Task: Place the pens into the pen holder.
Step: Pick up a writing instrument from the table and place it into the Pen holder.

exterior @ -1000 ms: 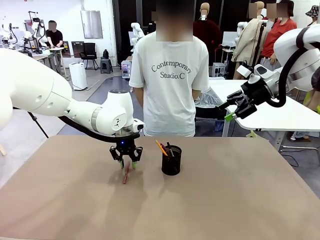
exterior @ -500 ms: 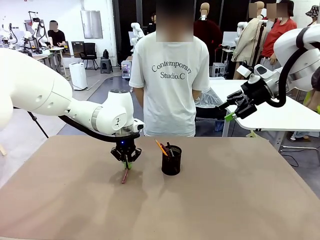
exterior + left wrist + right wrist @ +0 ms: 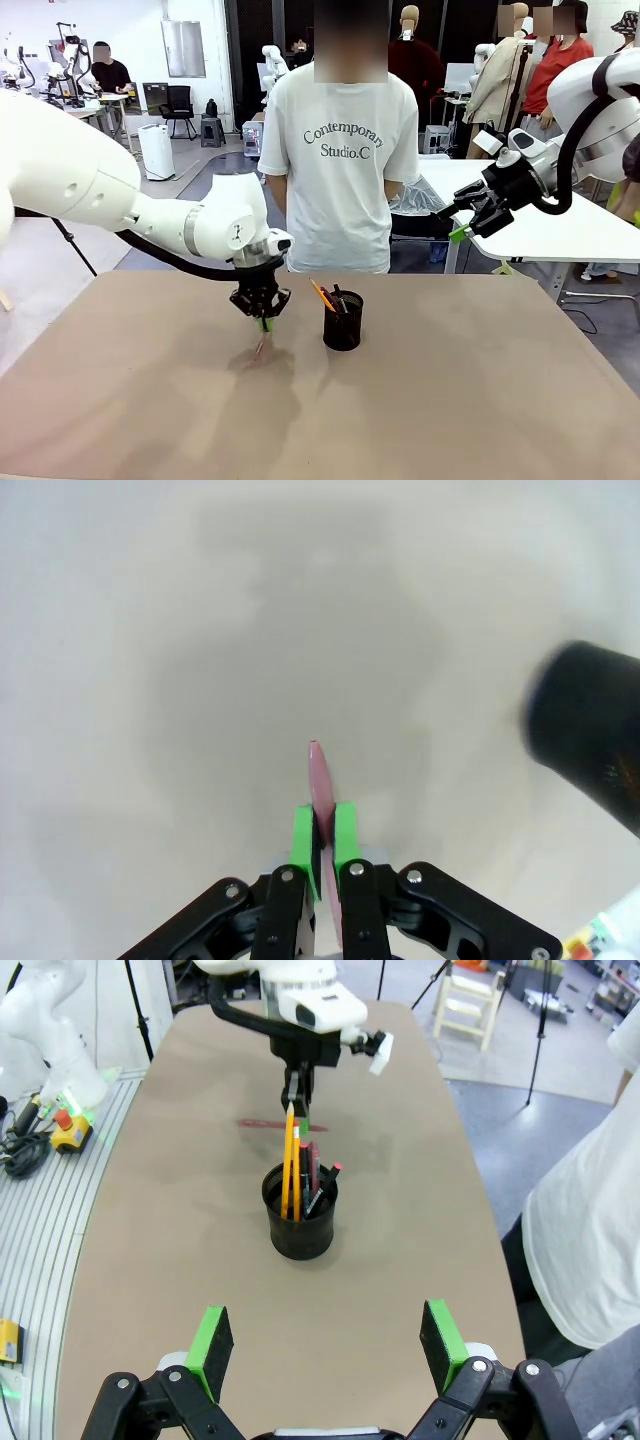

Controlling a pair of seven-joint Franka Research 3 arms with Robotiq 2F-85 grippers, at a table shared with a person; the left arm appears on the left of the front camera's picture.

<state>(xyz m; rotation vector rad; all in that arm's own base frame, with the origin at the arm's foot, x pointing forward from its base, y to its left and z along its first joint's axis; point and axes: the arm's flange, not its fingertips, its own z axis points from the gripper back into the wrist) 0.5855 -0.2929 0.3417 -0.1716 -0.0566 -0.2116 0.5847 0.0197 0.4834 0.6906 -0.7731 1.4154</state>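
Note:
My left gripper (image 3: 263, 322) is shut on a thin reddish-brown pen (image 3: 259, 346), which lies about level across the fingers, just above the table. In the left wrist view the green pads (image 3: 303, 842) pinch the pen (image 3: 319, 778), and the pen holder (image 3: 588, 742) is a dark blur at the right. The black mesh pen holder (image 3: 343, 322) stands just right of that gripper, with a yellow-orange pencil (image 3: 289, 1160) and a black marker (image 3: 322, 1188) leaning in it. My right gripper (image 3: 466, 224) stays high at the right, open and empty, its fingers (image 3: 209, 1344) spread wide.
A person in a white T-shirt (image 3: 342, 160) stands at the table's far edge behind the holder. The brown table (image 3: 450, 400) lies bare in front and to the right. A white table (image 3: 560, 225) stands beyond, at the right.
My left gripper closed on the pen lying on the table, then rose and shifted a little right, lifting the pen with it. The right arm has not moved.

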